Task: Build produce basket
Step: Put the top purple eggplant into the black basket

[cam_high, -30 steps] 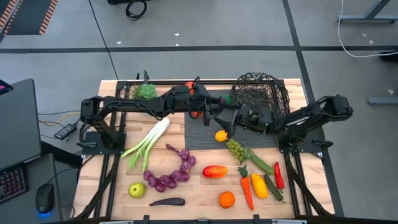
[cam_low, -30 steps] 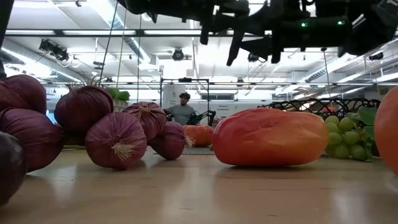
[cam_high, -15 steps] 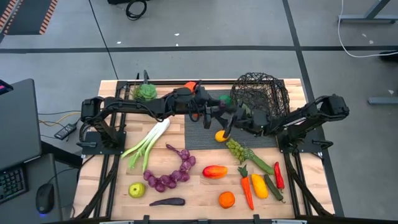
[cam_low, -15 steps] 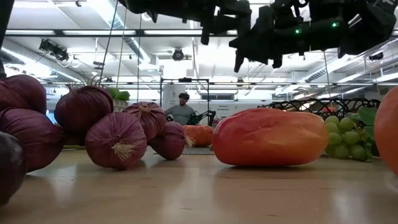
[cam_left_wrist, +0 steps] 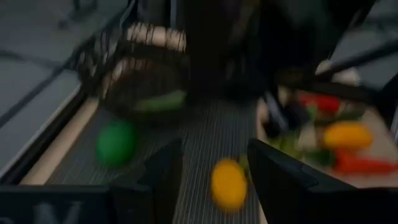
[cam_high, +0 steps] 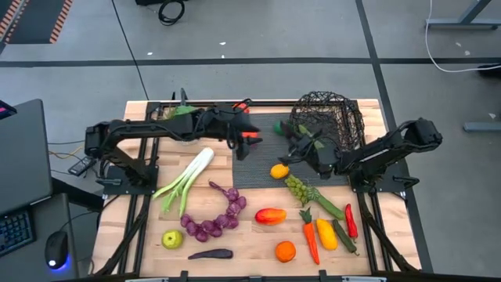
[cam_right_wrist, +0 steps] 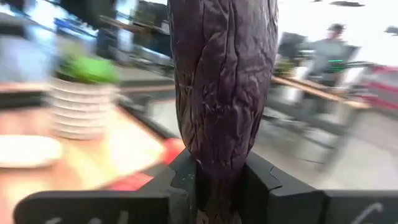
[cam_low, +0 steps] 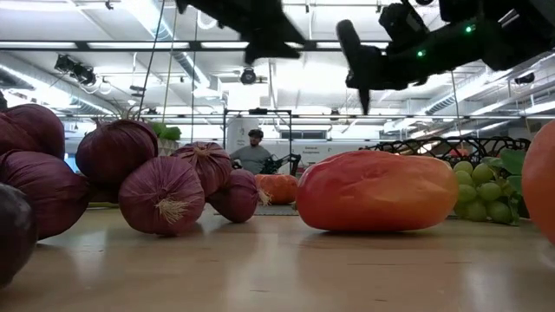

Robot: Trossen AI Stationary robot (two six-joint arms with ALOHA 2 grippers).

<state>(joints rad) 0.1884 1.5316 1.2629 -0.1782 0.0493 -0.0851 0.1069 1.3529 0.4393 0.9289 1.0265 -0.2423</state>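
My right gripper (cam_right_wrist: 221, 180) is shut on a dark purple wrinkled aubergine (cam_right_wrist: 224, 81), held in the air over the grey mat (cam_high: 258, 160), just in front of the dark wire basket (cam_high: 329, 117). The basket stands at the table's far right and holds something green (cam_left_wrist: 158, 99). My left gripper (cam_left_wrist: 214, 177) hovers open over the mat's far left part with nothing between its fingers. On the mat lie a yellow lemon (cam_high: 279, 170) and a green ball (cam_high: 279, 125). More produce is spread over the near half of the table. My right gripper pinches the aubergine between its two fingers (cam_right_wrist: 183, 177) at one end (cam_right_wrist: 217, 165); the rest of it stands out past the fingertips. The fingers come about level from the table's right. The aubergine (cam_low: 351, 48) is lifted clear, high above the table.
A leek (cam_high: 184, 180), a string of purple bulbs (cam_high: 219, 219), green grapes (cam_high: 297, 188), a red-orange fruit (cam_high: 270, 215), an orange (cam_high: 285, 251), a carrot (cam_high: 311, 235), peppers, a green apple (cam_high: 172, 238) and a second aubergine (cam_high: 210, 254) lie in front. A potted plant (cam_high: 184, 115) stands far left.
The two grippers met over the mat with the aubergine between them. My left gripper has since drawn back toward the table's left and tipped up. The aubergine stays with my right gripper, which has turned at the wrist.
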